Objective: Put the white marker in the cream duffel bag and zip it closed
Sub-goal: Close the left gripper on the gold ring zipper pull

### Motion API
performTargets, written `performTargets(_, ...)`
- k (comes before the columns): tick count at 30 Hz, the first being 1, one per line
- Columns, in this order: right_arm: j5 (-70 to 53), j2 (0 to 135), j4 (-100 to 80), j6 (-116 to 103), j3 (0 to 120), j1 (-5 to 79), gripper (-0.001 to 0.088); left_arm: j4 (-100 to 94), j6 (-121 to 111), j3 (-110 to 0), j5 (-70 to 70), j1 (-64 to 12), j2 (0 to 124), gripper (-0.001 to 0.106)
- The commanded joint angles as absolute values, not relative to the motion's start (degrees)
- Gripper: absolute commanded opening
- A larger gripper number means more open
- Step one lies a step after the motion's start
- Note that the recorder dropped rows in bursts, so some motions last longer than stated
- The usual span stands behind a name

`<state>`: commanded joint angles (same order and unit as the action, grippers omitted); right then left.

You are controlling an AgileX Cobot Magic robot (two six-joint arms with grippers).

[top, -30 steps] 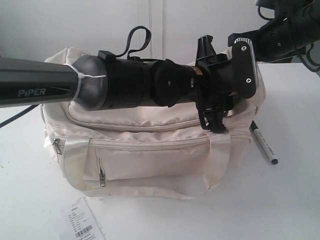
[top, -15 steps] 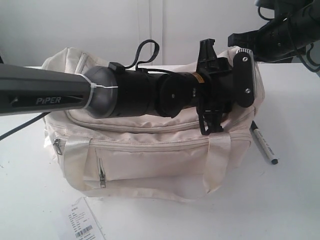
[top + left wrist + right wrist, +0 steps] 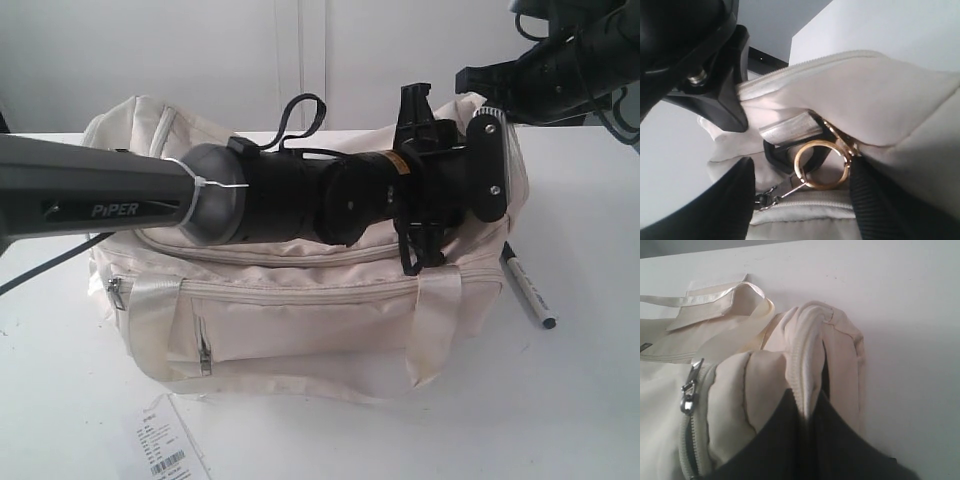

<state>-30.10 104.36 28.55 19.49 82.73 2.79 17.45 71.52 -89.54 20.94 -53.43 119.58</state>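
The cream duffel bag sits mid-table. The white marker, black cap toward the back, lies on the table just off the bag's right end. My left gripper reaches across the bag and points down at its right end. In the left wrist view the left gripper stands open, with a gold ring and a metal zip pull between its fingers. My right gripper is shut on a raised fold of the bag's zip edge.
A barcoded paper tag lies at the front left of the table. The front pocket zip pulls hang on the bag's near side. The right arm hangs over the back right. A black cable loops above the left arm.
The left arm has pushed further right across the bag, and its gripper tips have shifted a little left and down. The marker has not moved.
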Motion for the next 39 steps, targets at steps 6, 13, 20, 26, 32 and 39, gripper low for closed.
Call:
performTargets(6,-30.1,104.36,28.55,19.49,82.73,2.79,0.0,15.6,70.24,-92.37,18.94,-53.43,121.4,0.055)
performTargets(13,-30.1,104.36,28.55,19.49,82.73,2.79,0.0,15.6,70.6,-94.19,13.76,-53.43,122.29,0.0)
performTargets(20,-30.1,104.36,28.55,19.49,82.73,2.79,0.0,15.6,70.6,-94.19,7.42,-53.43,118.6,0.0)
performTargets(26,-30.1,104.36,28.55,19.49,82.73,2.79,0.0,16.22,69.97,-94.19,-1.6,-53.31,115.6,0.0)
performTargets(32,-30.1,104.36,28.55,19.49,82.73,2.79,0.0,16.22,67.44,-94.19,-2.08,-53.31,115.24,0.0)
performTargets(39,-30.1,104.36,28.55,19.49,82.73,2.79,0.0,16.22,64.79,-94.19,-3.22,-53.31,114.61,0.0)
